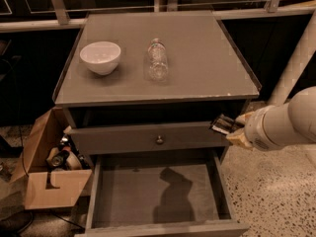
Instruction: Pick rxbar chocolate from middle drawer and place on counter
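My claw [232, 129] hung off the right front corner of the cabinet, level with the upper drawer front [113, 138]. It was below the counter's lip and above the right wall of the open middle drawer [148, 194]. It was closed on the rxbar chocolate [222, 124], a small flat bar in a dark, slightly glossy wrapper with pale print. The bar stuck out leftward toward the cabinet from between my tan pads. Behind the claw, my smooth, rounded white arm [286, 122] ran off to the right.

The middle drawer stood pulled out, a wide shallow grey box with low walls and a plain matte floor. Only a soft dark shadow [173, 196] lay across that floor. The closed front above it was flat and grey, with a small round metal knob [159, 140] at its centre.

The counter [207, 58] was a smooth grey rectangle with thin edges and a pale chip [228, 94] near its front right. On it sat a round, glossy white bowl [100, 57] at the left. Well apart from it, near the middle, stood a clear ribbed plastic bottle [157, 59].

An open cardboard box [54, 186] of clutter sat on the ground left of the cabinet. Speckled terrazzo floor [276, 191] spread under my arm.
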Robot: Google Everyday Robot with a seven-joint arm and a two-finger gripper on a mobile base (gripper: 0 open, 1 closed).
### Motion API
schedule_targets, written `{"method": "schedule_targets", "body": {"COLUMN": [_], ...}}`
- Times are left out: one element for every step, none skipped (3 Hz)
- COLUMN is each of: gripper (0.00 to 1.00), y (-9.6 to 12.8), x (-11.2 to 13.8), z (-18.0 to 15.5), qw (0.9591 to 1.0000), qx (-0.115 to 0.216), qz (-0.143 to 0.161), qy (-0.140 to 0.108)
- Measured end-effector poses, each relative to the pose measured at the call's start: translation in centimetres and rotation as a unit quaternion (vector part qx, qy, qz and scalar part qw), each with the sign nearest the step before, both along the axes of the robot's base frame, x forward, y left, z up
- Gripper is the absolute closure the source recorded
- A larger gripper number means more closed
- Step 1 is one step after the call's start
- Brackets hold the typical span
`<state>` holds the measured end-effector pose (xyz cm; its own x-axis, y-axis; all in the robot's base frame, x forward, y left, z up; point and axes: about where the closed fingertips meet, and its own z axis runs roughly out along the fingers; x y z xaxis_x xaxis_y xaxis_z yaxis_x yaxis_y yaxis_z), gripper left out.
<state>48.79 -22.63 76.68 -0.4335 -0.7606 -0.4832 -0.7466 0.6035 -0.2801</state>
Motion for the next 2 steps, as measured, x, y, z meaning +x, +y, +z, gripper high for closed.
{"method": "schedule_targets", "body": {"gripper": [1.0, 1.0], "y": [-0.82, -0.86], "x": [0.8, 0.88], "z": [5.47, 6.32], "qw": [0.9983, 0.9978], "qx": [-0.019, -0.022], "qz": [-0.014, -0.015], "qy": [-0.054, -0.061]}}
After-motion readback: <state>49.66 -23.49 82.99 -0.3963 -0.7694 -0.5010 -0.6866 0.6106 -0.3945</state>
